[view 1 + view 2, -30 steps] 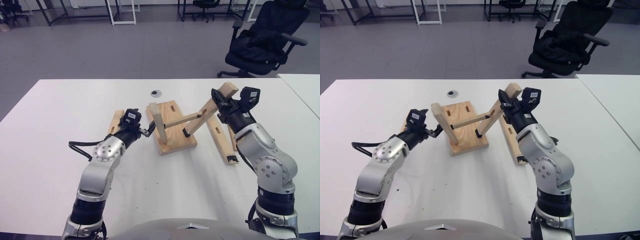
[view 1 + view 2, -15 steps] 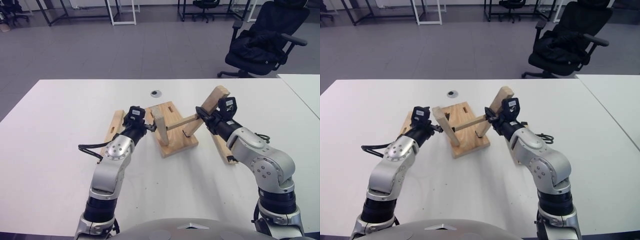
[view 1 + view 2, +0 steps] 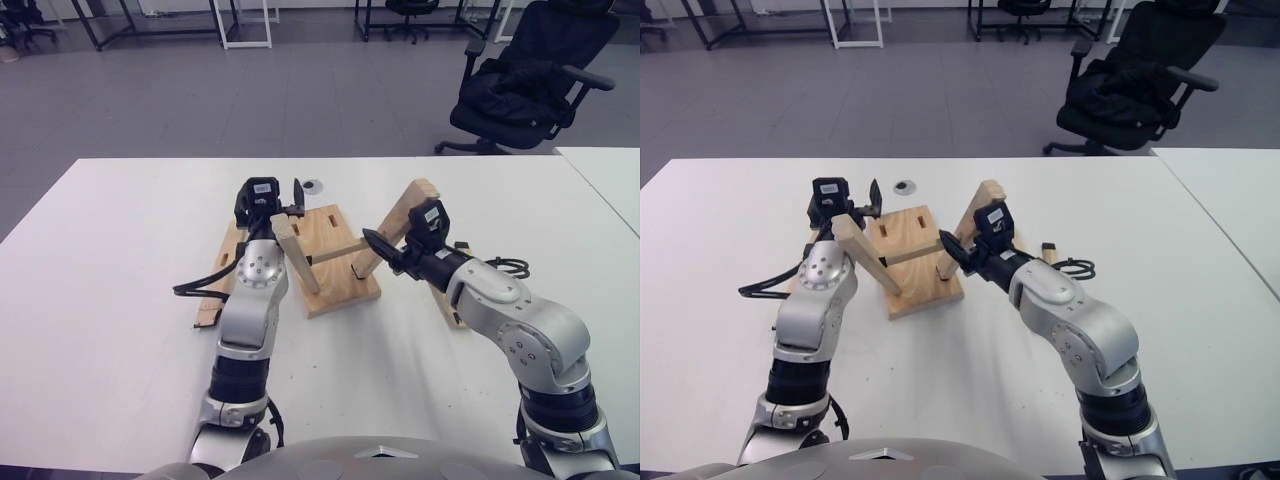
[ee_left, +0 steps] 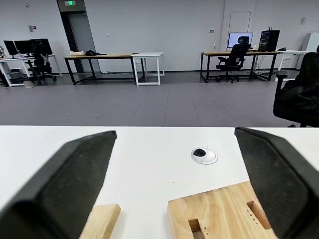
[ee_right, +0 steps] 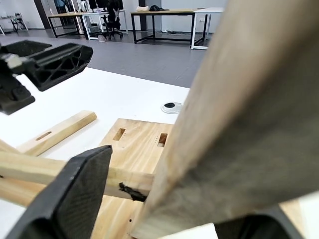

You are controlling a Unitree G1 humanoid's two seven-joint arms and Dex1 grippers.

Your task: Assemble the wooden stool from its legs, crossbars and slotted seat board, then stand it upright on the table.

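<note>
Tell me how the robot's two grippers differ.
The left gripper has its jaws wide open and empty; the right gripper has its jaws partly open and no longer grips the stool leg. The left hovers near the far edge of the seat board; the right sits beside its right edge. Both are black.

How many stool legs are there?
4 legs: two joined by a crossbar over the seat board, one lying under the left arm, one mostly hidden behind the right arm.
</note>
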